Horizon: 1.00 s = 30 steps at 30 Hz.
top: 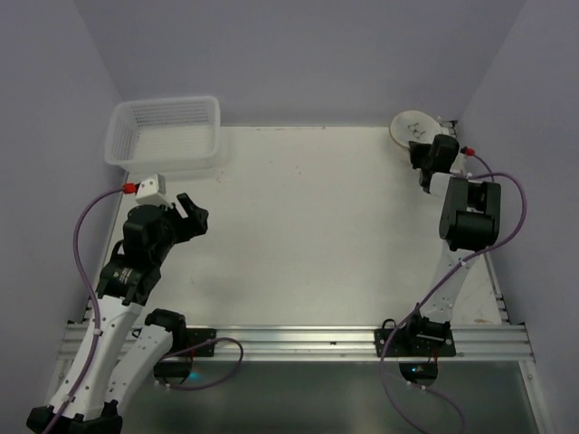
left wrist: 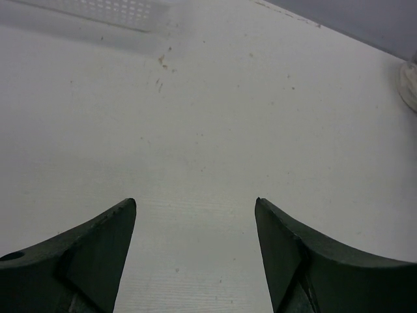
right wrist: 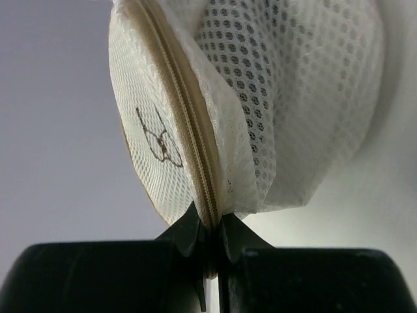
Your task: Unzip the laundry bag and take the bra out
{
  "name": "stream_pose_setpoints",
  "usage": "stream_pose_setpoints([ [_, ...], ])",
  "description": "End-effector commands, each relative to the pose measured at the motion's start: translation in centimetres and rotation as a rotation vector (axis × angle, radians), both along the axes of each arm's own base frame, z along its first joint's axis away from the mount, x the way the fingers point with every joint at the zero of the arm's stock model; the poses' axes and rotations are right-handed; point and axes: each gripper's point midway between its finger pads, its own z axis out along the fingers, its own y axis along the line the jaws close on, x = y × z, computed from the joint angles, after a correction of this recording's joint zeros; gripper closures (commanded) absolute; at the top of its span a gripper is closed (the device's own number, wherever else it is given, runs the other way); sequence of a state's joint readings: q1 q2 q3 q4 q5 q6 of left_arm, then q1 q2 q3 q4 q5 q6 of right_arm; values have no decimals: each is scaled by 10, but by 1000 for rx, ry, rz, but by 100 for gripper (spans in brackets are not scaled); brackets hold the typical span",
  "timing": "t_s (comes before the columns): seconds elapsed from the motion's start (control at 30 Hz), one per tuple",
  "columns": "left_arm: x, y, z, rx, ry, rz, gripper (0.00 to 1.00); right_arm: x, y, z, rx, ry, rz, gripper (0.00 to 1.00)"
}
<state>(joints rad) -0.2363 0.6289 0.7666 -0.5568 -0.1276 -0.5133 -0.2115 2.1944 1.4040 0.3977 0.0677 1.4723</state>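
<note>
White bench [top: 317, 235], pale lilac walls all round, and the action is tucked into the far right corner. That's where the bag [top: 414, 127] sits, up on its edge close to the walls. The right fingers [right wrist: 214, 236] are pressed together on its rim, pinching right at the beige zip [right wrist: 189, 130], with the little pictogram [right wrist: 159, 140] facing off to one side.

Over on the left side of the bench the left fingers [top: 193, 210] hang spread wide above bare surface with nothing between them, near the basket [top: 163, 131] and well apart from the bag.

So this looks like the anchoring grip, and the zip reads as closed along the stretch in view. To do it well, that pinch wants to hold the stiff rim tape rather than the mesh alone, since mesh will likely stretch and slip.

The corner is cramped, so drawing the bag out toward mid-bench should give the left arm room. I can't spot the zip pull or the bra from here. Finding that pull comes first. Then the left fingers should run it along the curve while the right braces against the tug.
</note>
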Motion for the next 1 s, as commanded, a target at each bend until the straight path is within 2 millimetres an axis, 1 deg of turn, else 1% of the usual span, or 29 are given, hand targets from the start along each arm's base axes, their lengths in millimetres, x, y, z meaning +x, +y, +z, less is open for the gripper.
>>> stream_pose_setpoints([
  [0.0, 4, -11, 8, -33, -15, -48, 23, -29, 105, 91, -95, -219, 386, 100],
  [0.03, 5, -16, 6, -42, -5, -72, 23, -41, 136, 92, -91, -222, 478, 100],
  [0.07, 7, -18, 7, -49, -11, -81, 22, -60, 157, 78, -79, -191, 561, 100],
  [0.1, 8, -21, 5, -54, -10, -92, 22, -76, 177, 90, -107, -225, 648, 100],
  [0.13, 9, -23, 4, -58, -9, -102, 22, -97, 213, 89, -87, -233, 791, 100],
  [0.17, 11, -25, 6, -55, -22, -113, 22, -119, 239, 75, -94, -195, 897, 100],
  [0.2, 11, -29, 5, -62, -18, -135, 22, -136, 258, 81, -106, -211, 979, 100],
  [0.23, 12, -30, 4, -60, -17, -142, 22, -162, 291, 81, -98, -220, 1111, 100],
  [0.27, 14, -33, 6, -55, -27, -162, 22, -183, 302, 66, -127, -180, 1188, 100],
  [0.3, 16, -34, 8, -53, -32, -168, 22, -204, 325, 64, -144, -180, 1277, 100],
  [0.33, 17, -36, 8, -51, -26, -182, 22, -222, 337, 69, -161, -196, 1356, 100],
  [0.37, 19, -37, 8, -42, -31, -194, 21, -239, 343, 57, -201, -155, 1442, 100],
  [0.43, 23, -43, 7, -37, -20, -227, 21, -267, 361, 53, -213, -143, 1597, 100],
  [0.47, 24, -45, 8, -28, -23, -243, 21, -285, 364, 53, -230, -142, 1708, 100],
  [0.5, 26, -47, 7, -28, -18, -257, 21, -296, 368, 53, -243, -140, 1773, 100],
  [0.53, 27, -53, 5, -35, -7, -289, 21, -303, 368, 52, -260, -130, 1817, 100],
  [0.57, 29, -56, 6, -32, -15, -309, 21, -310, 362, 49, -321, -88, 1860, 100],
  [0.6, 31, -60, 0, -35, 1, -333, 20, -310, 359, 50, -356, -74, 1865, 84],
  [0.63, 31, -68, 0, -46, 0, -374, 18, -309, 356, 53, -383, -64, 1858, 74],
  [0.67, 33, -70, -2, -50, 5, -388, 18, -305, 350, 59, -447, -49, 1818, 60],
  [0.7, 35, -74, -9, -57, 30, -403, 18, -302, 347, 64, -471, -48, 1789, 36],
  [0.73, 36, -80, -8, -73, 26, -435, 17, -300, 345, 70, -491, -50, 1760, 27],
  [0.77, 37, -84, -9, -85, 29, -448, 17, -295, 345, 78, -493, -48, 1712, 20],
  [0.8, 40, -87, -10, -92, 28, -461, 17, -290, 338, 91, -554, -52, 1635, 11],
  [0.83, 43, -92, -14, -99, 41, -482, 17, -287, 333, 98, -579, -55, 1582, 8],
  [0.87, 48, -96, -11, -90, 22, -500, 17, -285, 329, 101, -576, -45, 1515, 6],
  [0.9, 56, -101, -10, -87, 29, -516, 17, -282, 318, 118, -631, -68, 1424, 5],
  [0.93, 61, -106, -8, -87, 25, -542, 17, -283, 315, 124, -639, -87, 1386, 4],
  [0.97, 67, -111, -2, -73, 2, -570, 17, -287, 312, 122, -608, -78, 1347, 4],
])
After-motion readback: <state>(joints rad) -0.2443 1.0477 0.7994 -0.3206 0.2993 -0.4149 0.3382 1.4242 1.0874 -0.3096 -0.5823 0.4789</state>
